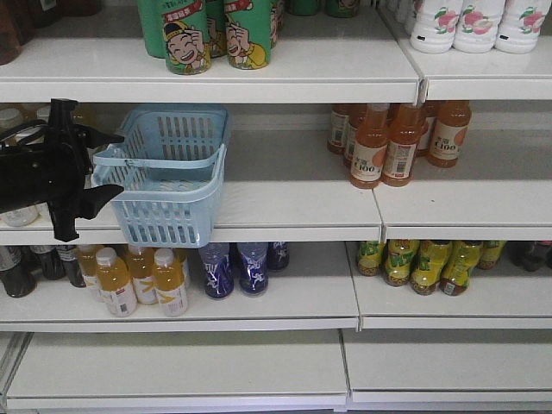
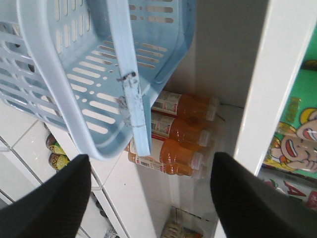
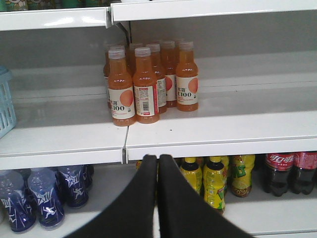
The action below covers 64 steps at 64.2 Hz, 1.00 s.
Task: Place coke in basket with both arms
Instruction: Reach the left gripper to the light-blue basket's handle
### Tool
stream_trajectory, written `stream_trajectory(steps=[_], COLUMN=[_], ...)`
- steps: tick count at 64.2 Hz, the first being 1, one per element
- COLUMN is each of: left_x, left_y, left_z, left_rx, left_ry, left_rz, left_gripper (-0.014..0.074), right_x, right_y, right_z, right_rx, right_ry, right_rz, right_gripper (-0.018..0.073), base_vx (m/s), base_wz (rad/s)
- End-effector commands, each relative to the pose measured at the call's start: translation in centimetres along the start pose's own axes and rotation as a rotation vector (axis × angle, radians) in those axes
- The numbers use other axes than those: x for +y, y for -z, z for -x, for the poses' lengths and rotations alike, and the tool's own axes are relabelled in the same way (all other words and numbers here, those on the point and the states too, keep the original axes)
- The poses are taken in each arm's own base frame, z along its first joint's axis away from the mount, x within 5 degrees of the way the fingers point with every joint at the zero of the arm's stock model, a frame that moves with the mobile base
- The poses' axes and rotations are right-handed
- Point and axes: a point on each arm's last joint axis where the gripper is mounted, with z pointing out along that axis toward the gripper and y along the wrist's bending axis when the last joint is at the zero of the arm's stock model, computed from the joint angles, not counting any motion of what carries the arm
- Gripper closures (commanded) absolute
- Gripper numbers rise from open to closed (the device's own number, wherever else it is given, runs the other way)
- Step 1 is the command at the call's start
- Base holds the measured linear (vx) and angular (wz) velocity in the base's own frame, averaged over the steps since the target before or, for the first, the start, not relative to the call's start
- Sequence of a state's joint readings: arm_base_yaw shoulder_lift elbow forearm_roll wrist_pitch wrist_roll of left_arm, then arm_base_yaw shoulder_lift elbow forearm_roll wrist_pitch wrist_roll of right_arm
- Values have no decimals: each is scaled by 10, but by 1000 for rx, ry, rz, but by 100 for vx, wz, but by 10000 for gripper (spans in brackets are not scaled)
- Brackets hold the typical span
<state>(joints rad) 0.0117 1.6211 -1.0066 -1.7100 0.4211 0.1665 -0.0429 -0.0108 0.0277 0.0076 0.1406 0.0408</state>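
The light blue basket (image 1: 172, 177) stands on the middle shelf at the left, its thin handle (image 2: 131, 84) lying across its rim. My left gripper (image 1: 119, 164) is open right at the basket's left side. In the left wrist view the basket (image 2: 94, 104) fills the upper left, just ahead of the open gripper (image 2: 148, 156), with nothing between the fingers. My right gripper (image 3: 158, 157) is shut and empty, in front of the middle shelf's edge; it does not show in the front view. The coke bottles are at the right of the right wrist view.
Orange C100 bottles (image 1: 388, 147) stand on the middle shelf, right of the basket, also in the right wrist view (image 3: 143, 84). Green cans (image 1: 216, 34) are on the top shelf. Blue bottles (image 1: 233, 269), yellow bottles (image 3: 213, 181) and dark cola bottles (image 3: 287, 171) are on the lower shelf.
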Motion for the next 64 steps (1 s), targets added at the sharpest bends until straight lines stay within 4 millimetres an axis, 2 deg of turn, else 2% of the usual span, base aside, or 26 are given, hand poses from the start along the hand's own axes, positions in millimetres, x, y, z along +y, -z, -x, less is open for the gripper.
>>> stream_trajectory(steps=[1, 41, 55, 64], left_x=[-22, -29, -38, -36], left_y=[0, -42, -53, -63], left_z=[-5, 10, 8, 10], left_rx=[41, 77, 93, 90], left_ry=[33, 37, 23, 31], left_rz=[-87, -87, -106, -97], left_gripper=[101, 101, 101, 101], right_x=[0, 0, 0, 0], right_y=[1, 1, 1, 1], right_z=[4, 4, 4, 4], right_rx=[-84, -84, -84, -84], right_ry=[11, 11, 11, 11], right_rz=[-2, -2, -2, -2], right_gripper=[568, 568, 568, 568], base_vx=[0, 0, 0, 0], base_wz=[0, 0, 0, 0])
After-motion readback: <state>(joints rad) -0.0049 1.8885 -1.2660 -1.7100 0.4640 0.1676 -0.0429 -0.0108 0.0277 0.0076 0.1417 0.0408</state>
